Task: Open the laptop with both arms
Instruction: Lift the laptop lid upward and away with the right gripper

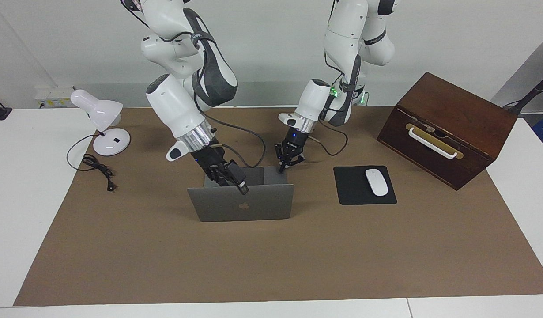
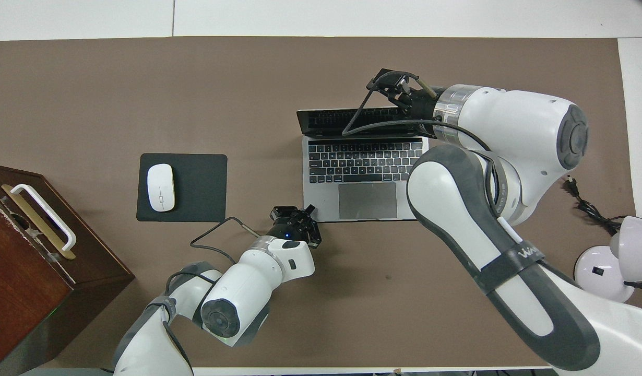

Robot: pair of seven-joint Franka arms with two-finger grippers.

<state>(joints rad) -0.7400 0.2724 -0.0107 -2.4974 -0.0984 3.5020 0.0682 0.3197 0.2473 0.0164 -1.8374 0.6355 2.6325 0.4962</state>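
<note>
The silver-grey laptop (image 1: 254, 207) (image 2: 368, 162) stands open in the middle of the brown mat, its lid tilted back past upright with the logo side facing away from the robots. The keyboard and trackpad show in the overhead view. My right gripper (image 1: 236, 181) (image 2: 389, 86) is at the lid's top edge, one finger over the outer face, wide open. My left gripper (image 1: 281, 168) (image 2: 306, 209) is shut, its tips down on the corner of the laptop's base nearest the robots, at the left arm's end.
A black mouse pad (image 1: 355, 194) (image 2: 195, 183) with a white mouse (image 1: 376, 182) (image 2: 160, 187) lies beside the laptop toward the left arm's end. A brown wooden box (image 1: 448, 128) (image 2: 34, 261) stands past it. A white desk lamp (image 1: 101, 119) (image 2: 613, 261) and its cable (image 1: 99, 170) sit at the right arm's end.
</note>
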